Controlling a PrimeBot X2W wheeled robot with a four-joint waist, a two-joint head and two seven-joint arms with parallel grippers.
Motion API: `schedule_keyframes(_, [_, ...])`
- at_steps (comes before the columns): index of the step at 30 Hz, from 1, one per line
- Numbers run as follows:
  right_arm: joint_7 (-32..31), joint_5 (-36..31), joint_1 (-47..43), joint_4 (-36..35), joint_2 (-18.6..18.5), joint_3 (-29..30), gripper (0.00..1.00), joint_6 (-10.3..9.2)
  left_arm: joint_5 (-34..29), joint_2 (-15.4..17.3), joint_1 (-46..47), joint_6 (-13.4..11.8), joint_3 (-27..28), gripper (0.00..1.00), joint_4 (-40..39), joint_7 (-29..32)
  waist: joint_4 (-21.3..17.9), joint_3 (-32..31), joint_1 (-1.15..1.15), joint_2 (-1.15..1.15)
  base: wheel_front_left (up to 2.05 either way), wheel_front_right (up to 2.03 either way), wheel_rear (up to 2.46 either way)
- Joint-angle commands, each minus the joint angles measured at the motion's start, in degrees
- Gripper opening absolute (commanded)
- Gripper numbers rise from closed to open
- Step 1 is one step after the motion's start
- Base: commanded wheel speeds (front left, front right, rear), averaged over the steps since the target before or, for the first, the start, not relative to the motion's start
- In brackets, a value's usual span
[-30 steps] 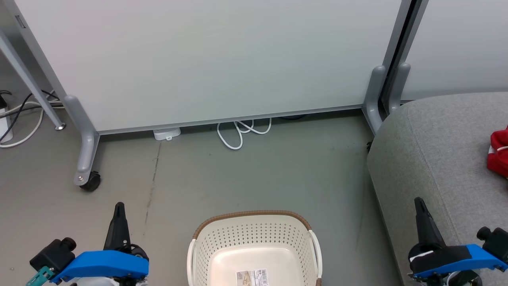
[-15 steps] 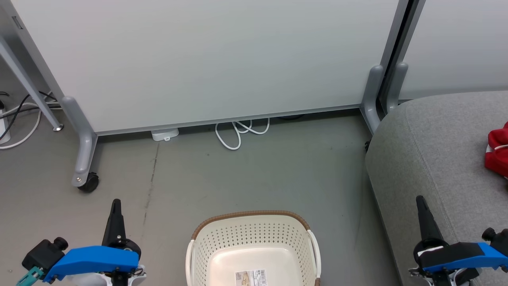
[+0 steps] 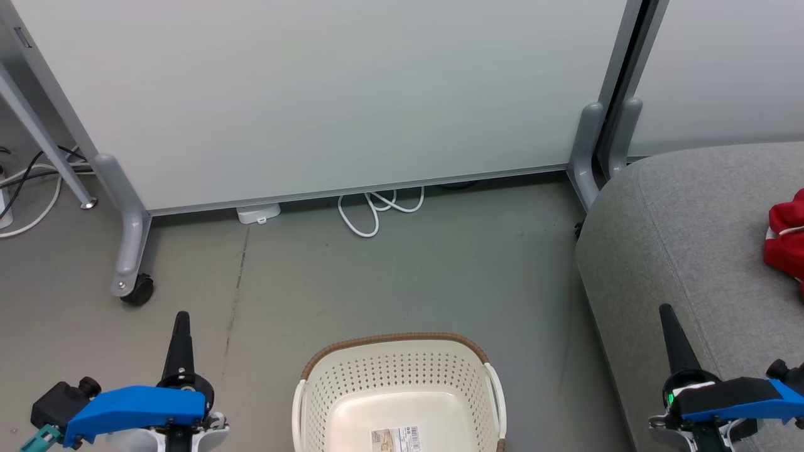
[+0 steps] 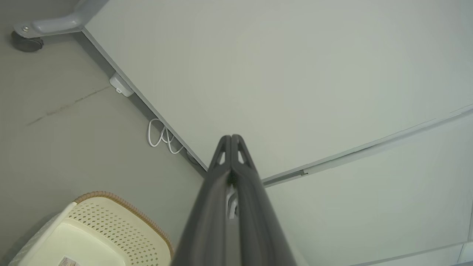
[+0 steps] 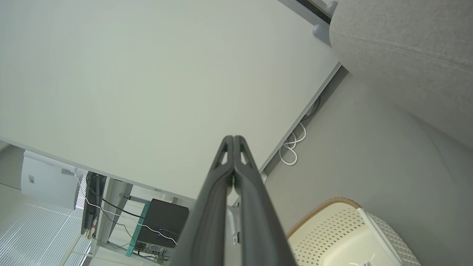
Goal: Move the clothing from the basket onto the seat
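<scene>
Over the last second both my arms have risen slightly away from the near edge of the head view. My left hand (image 3: 181,321) has gone up and a little left, and my right hand (image 3: 667,314) has gone up. The floor and the pale partition panel (image 3: 314,94) have drifted slightly as well, so my head has moved and the things themselves have not.

Both hands are pressed shut, fingers together, holding nothing. I read this as drawing back with the job about done. The cream-white perforated plastic basket with a brown woven rim (image 3: 392,339) stands on the floor between my hands, and its bottom is bare apart from a printed label. The bright red clothing with white trim (image 3: 785,242) lies on the large grey fabric seat (image 3: 684,251) at the far right. The frame edge cuts both the clothing and the basket's near part, so I cannot be sure every garment is across.

My left wrist view adds my left hand (image 4: 231,139) closed to one dark line against the panel, with the basket (image 4: 111,221) low on its left. My right wrist view adds my right hand (image 5: 234,139), equally closed. It also gives the seat's stitched side (image 5: 406,55) from below and, past the panel's edge, a dark box with cables (image 5: 162,221).
</scene>
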State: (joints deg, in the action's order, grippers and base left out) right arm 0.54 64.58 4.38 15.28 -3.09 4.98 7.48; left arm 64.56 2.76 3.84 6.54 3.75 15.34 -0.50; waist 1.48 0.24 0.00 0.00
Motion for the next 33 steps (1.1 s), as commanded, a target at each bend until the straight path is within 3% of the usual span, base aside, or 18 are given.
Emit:
schedule_keyframes(1, [-0.4, 1.6, 1.2, -0.8, 0.0, 0.2, 0.00, 0.02, 1.3, 0.1, 1.5, 0.3, 0.5, 0.00, -0.7, 0.5, 0.0, 0.0, 0.00, 0.00, 0.00, 0.00, 0.00])
schedule_keyframes(33, [-4.6, 17.9, 1.8, -1.1, 0.2, 1.1, 0.00, 0.02, 17.8, 0.2, 2.3, 0.8, 2.1, 0.00, -1.2, 4.6, -0.8, 0.0, 0.00, 0.00, 0.00, 0.00, 0.00])
